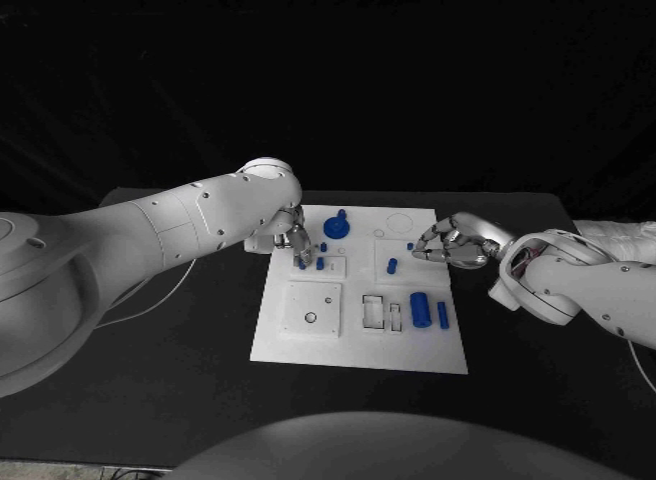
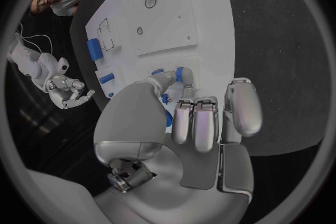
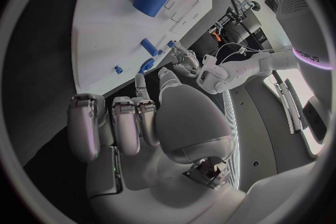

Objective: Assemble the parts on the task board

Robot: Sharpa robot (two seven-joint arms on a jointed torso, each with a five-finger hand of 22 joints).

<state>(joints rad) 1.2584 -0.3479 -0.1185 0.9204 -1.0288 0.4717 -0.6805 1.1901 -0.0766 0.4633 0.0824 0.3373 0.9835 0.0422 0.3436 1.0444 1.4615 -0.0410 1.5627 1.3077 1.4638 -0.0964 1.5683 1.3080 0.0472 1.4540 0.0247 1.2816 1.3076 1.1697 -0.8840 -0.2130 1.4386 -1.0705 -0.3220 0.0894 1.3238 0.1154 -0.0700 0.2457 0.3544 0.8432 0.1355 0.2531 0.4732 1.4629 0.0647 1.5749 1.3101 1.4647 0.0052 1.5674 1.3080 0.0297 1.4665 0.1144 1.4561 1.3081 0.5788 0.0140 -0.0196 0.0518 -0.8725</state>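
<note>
Pinching blue peg [image 1: 302, 262] on task board [image 1: 360, 345]: left hand [image 1: 291, 238]; right hand [image 1: 454, 242] curled, nothing held.

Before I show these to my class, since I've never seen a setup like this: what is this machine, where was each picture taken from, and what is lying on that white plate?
It is a robot with two white arms, each ending in a silver many-fingered hand. The square picture looks down from a camera on its head; the two round ones come from cameras at its wrists, behind each hand.

On the black table lies a white task board carrying small blue parts: a round knobbed piece near the far edge, short pegs in the middle, a fat cylinder and a slim one nearer the robot.

The left hand reaches over the board's far left corner, with a blue peg at its fingertips; I cannot tell whether it is gripping it. The right hand hangs at the board's right edge, fingers curled, with nothing visible in it.
</note>
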